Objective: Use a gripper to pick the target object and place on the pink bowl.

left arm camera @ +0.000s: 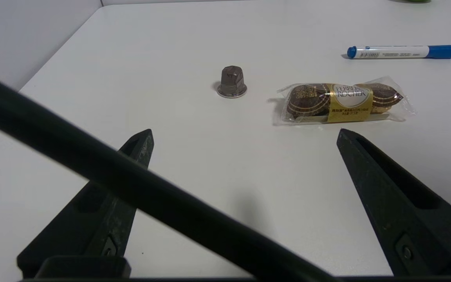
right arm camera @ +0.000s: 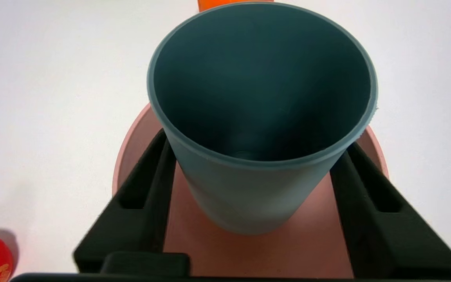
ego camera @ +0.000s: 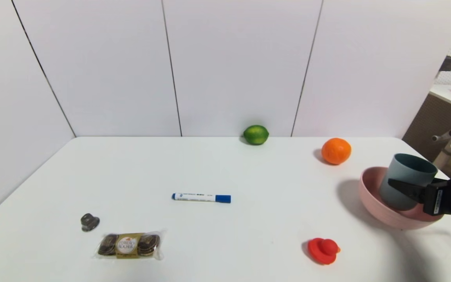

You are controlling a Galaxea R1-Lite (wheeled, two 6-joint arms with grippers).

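The grey-blue cup (ego camera: 405, 176) stands slightly tilted inside the pink bowl (ego camera: 370, 196) at the table's right edge. In the right wrist view the cup (right arm camera: 249, 188) has its base on the bowl's floor (right arm camera: 249, 254). My right gripper (ego camera: 405, 185) reaches in from the right, and in its own view this gripper (right arm camera: 253, 145) is opening around the cup, one black finger (right arm camera: 147, 196) on each side just under the rim. The fingertips are hidden behind the rim. My left gripper (left arm camera: 243, 135) hangs open over bare table at the near left, holding nothing.
An orange (ego camera: 336, 150) sits just behind the bowl and a lime (ego camera: 255, 134) by the back wall. A blue-capped marker (ego camera: 201, 197) lies mid-table. A red toy (ego camera: 323, 250), a chocolate pack (ego camera: 128, 245) and a small metal capsule (ego camera: 89, 222) lie near the front.
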